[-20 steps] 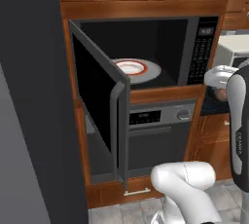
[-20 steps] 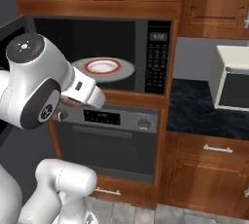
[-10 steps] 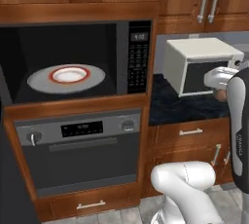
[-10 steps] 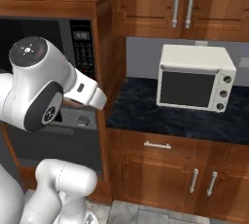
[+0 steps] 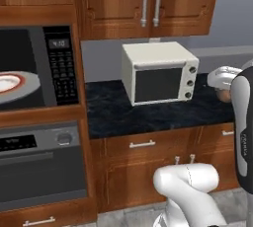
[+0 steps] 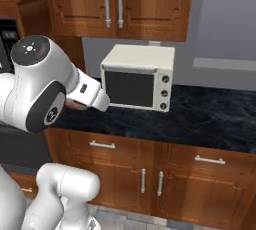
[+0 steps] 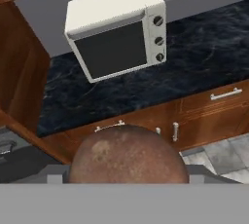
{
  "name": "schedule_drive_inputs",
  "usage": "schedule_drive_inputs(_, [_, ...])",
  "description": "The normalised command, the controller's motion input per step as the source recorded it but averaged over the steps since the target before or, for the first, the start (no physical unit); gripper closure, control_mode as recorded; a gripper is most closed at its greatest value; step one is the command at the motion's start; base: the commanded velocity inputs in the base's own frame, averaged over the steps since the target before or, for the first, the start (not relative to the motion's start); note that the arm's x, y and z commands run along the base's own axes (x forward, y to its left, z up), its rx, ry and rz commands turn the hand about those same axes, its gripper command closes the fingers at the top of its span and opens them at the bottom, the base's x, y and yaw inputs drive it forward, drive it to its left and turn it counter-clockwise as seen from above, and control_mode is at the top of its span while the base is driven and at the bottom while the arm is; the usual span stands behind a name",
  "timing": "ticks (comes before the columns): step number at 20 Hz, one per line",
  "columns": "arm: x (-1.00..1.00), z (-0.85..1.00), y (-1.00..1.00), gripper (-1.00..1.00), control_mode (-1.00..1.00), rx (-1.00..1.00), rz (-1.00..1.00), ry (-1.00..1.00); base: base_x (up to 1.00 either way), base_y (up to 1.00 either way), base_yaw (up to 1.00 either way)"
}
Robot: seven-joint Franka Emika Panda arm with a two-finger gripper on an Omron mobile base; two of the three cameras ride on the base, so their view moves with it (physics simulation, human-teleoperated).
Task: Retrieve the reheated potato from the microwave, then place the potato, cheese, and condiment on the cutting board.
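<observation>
Here the hand (image 7: 127, 181) holds the potato (image 7: 127, 156), a brown, rounded lump with paler speckles that sits between the jaws at the bottom of the hand view. The jaws stand fairly wide around it, one on each side. In the left base view the potato (image 5: 224, 94) shows as a small brown shape tucked under the white wrist at the right edge, in the air above the counter (image 5: 148, 112). In the right base view a sliver of brown peeks out beneath the white forearm.

Beyond the potato, the hand view looks down on a dark, marbled counter (image 7: 194, 67) with a white toaster oven (image 7: 116, 28) standing on it, its dark glass door facing forward and three knobs stacked down its right side. Below the counter run wooden drawers and cabinet doors with silver handles (image 7: 223, 94), and grey floor tiles (image 7: 223, 155) lie at the lower right.

In the left base view the toaster oven (image 5: 159, 72) stands on the counter under wooden wall cabinets (image 5: 148, 4). To its left is the microwave (image 5: 34, 68), its door open, with a white plate with a red ring (image 5: 15, 84) inside and a dark keypad panel (image 5: 60, 63) on its right side. Under the microwave sits a grey wall oven (image 5: 39, 167).
</observation>
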Motion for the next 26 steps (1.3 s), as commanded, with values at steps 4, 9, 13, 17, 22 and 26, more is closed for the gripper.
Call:
schedule_drive_inputs(4, [0.00,0.00,0.00,1.00,1.00,0.00,0.00,0.00,0.22,-1.00,0.00])
schedule_drive_inputs(9, [0.00,0.00,0.00,1.00,1.00,0.00,0.00,0.00,0.34,-1.00,0.00])
schedule_drive_inputs(13, [0.00,0.00,0.00,1.00,1.00,0.00,0.00,0.00,0.43,-1.00,0.00])
schedule_drive_inputs(17, [0.00,0.00,0.00,1.00,1.00,0.00,0.00,0.00,0.44,-1.00,-0.01])
schedule_drive_inputs(22, [0.00,0.00,0.00,1.00,1.00,0.00,0.00,0.00,0.46,-1.00,-0.01])
schedule_drive_inputs(26, [0.00,0.00,0.00,1.00,1.00,0.00,0.00,0.00,0.49,-1.00,0.00])
